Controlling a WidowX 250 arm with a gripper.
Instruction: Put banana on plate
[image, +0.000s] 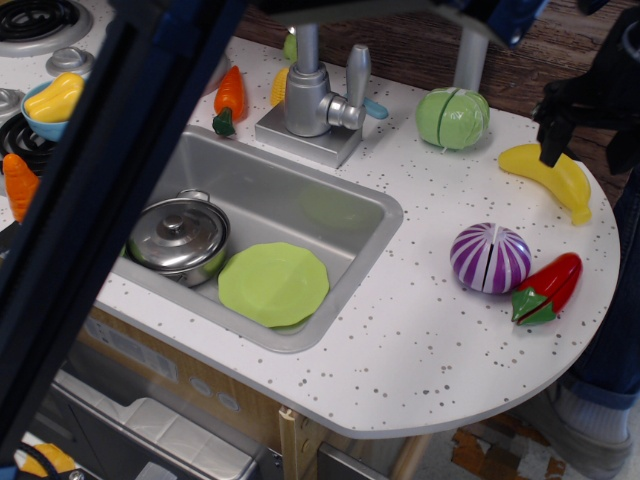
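The yellow banana lies on the white counter at the far right, near the back edge. The light-green plate lies flat in the steel sink, to the right of the pot. My black gripper hangs at the right edge of the view, just over the banana. One dark fingertip stands at the banana's upper edge and the other is near the frame edge. The jaws stand apart with nothing between them.
A blurred dark blue bar crosses the left side and hides much of the stove. A steel pot sits in the sink. A purple onion, red pepper, green cabbage, faucet and carrot stand around.
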